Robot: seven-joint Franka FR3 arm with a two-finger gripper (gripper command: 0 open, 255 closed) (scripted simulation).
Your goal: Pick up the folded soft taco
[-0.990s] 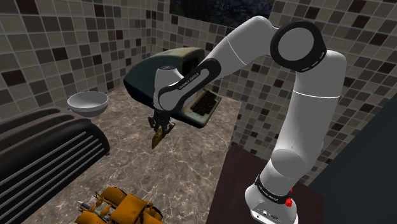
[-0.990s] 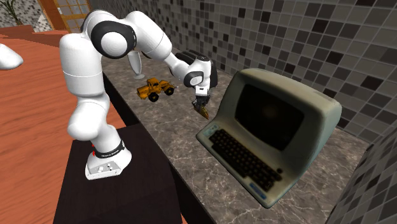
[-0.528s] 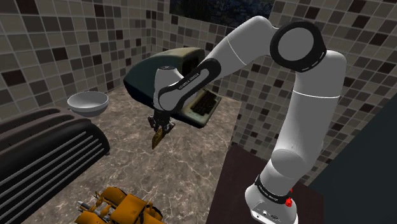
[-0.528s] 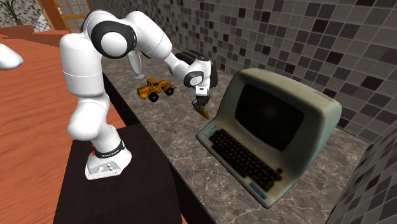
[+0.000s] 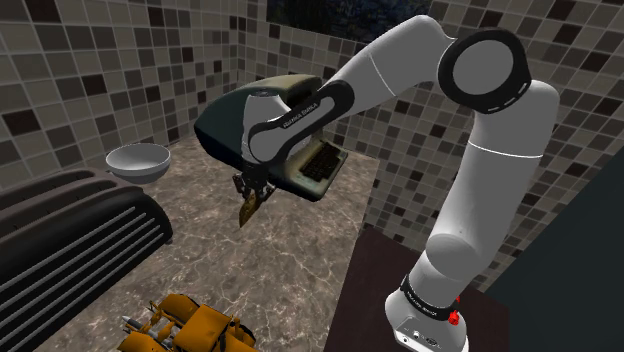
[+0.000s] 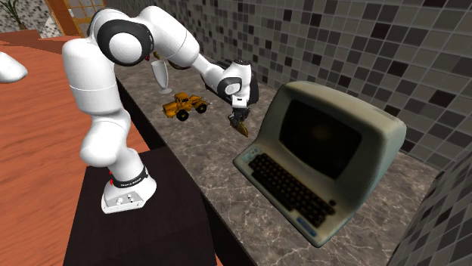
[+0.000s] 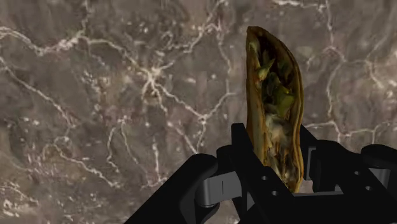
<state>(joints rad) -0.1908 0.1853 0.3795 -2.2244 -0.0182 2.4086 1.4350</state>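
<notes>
The folded taco (image 7: 275, 102) has a brown shell with green filling along its open edge. My black gripper (image 7: 277, 156) is shut on its lower part, and the taco sticks out beyond the fingertips. In the shoulder view the gripper (image 5: 248, 192) points down with the taco (image 5: 246, 211) hanging under it, lifted clear of the marble counter (image 5: 290, 250). In the second exterior view the taco (image 6: 241, 128) hangs below the gripper (image 6: 237, 119), just beside the old computer terminal (image 6: 325, 151).
A bulky computer terminal with keyboard (image 5: 270, 125) stands right behind the gripper. A grey bowl (image 5: 138, 161) sits at the shoulder view's left, above a dark ribbed object (image 5: 70, 235). A yellow toy truck (image 5: 185, 325) lies near the front. A glass (image 6: 159, 74) stands behind the truck (image 6: 185, 104).
The arm has risen a little and shifted, carrying the taco higher above the counter. The grip on the taco is unchanged.
</notes>
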